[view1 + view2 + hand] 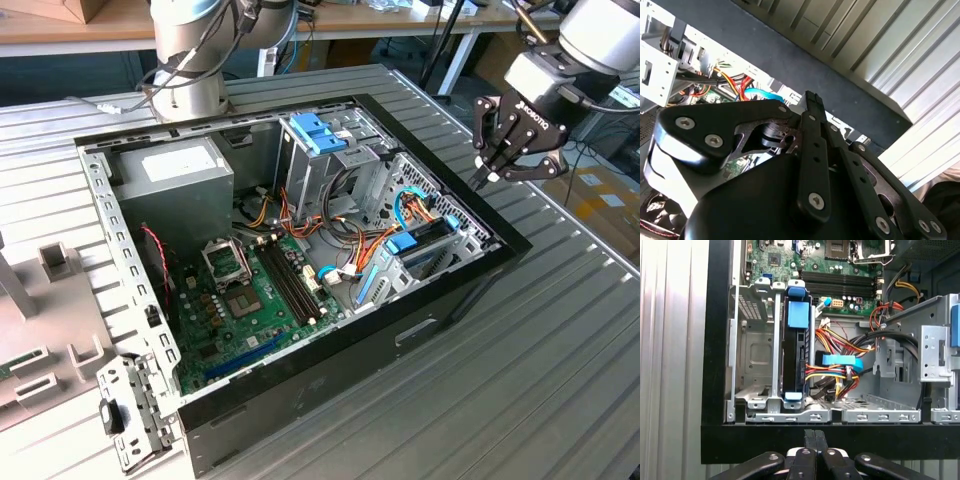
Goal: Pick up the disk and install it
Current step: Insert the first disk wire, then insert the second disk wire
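Observation:
The disk [795, 352] stands on edge in a slot of the metal drive cage [755, 355], its dark body framed by blue rails with a blue tab on top. In the exterior view the disk [428, 243] sits in the open computer case [440, 300] near the exterior view's right wall. My gripper [484, 180] hangs above and outside that wall, apart from the disk. Its fingers are shut, tips together, with nothing between them, as both wrist views show [813, 436] [810, 100].
A pale-blue ridged latch [318, 132] tops the rear drive bay. Coloured wires [840, 347] and a blue cable [405, 205] lie beside the cage. Motherboard [250, 290] and power supply [180, 170] fill the case. A loose metal bracket [130, 410] lies on the ribbed table [530, 380].

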You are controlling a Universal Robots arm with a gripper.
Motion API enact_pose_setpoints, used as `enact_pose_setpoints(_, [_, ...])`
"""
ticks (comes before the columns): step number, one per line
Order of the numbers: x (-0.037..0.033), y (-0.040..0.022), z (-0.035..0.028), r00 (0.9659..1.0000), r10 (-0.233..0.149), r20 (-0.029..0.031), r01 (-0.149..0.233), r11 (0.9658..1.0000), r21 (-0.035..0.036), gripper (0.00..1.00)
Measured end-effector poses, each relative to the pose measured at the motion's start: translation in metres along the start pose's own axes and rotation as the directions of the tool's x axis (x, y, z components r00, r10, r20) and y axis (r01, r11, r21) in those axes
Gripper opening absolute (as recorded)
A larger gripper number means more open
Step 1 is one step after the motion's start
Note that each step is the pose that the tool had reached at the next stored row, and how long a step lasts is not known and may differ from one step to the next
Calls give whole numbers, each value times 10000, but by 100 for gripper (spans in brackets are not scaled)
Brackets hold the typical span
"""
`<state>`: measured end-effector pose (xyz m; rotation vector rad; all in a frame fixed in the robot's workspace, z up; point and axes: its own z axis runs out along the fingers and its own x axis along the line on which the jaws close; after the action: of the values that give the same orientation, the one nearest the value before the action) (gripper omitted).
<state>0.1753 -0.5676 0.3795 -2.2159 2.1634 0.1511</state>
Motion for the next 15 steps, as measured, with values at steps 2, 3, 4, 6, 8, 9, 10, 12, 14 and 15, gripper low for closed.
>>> enact_pose_setpoints(2, [0, 6, 0, 10000, -1, 0, 1, 10000, 2, 11])
enact_pose_setpoints(3, [0, 6, -1, 10000, -1, -2, 1, 10000, 2, 11])
enact_pose_setpoints(4, [0, 7, 0, 10000, 0, 0, 0, 10000, 2, 11])
enact_pose_setpoints(6, [0, 8, 0, 10000, 0, 0, 0, 10000, 2, 11])
enact_pose_setpoints(8, [0, 8, 0, 10000, 0, 0, 0, 10000, 2, 11])
enact_pose_setpoints(9, [0, 8, 0, 10000, 0, 0, 0, 10000, 2, 11])
enact_pose_setpoints(10, [0, 8, 0, 10000, 0, 0, 0, 10000, 2, 11])
enact_pose_setpoints(12, [0, 9, 0, 10000, 0, 0, 0, 10000, 2, 11])
enact_pose_setpoints(14, [0, 9, 0, 10000, 0, 0, 0, 10000, 2, 11])
enact_pose_setpoints(15, [0, 10, 0, 10000, 0, -1, 0, 10000, 2, 11])
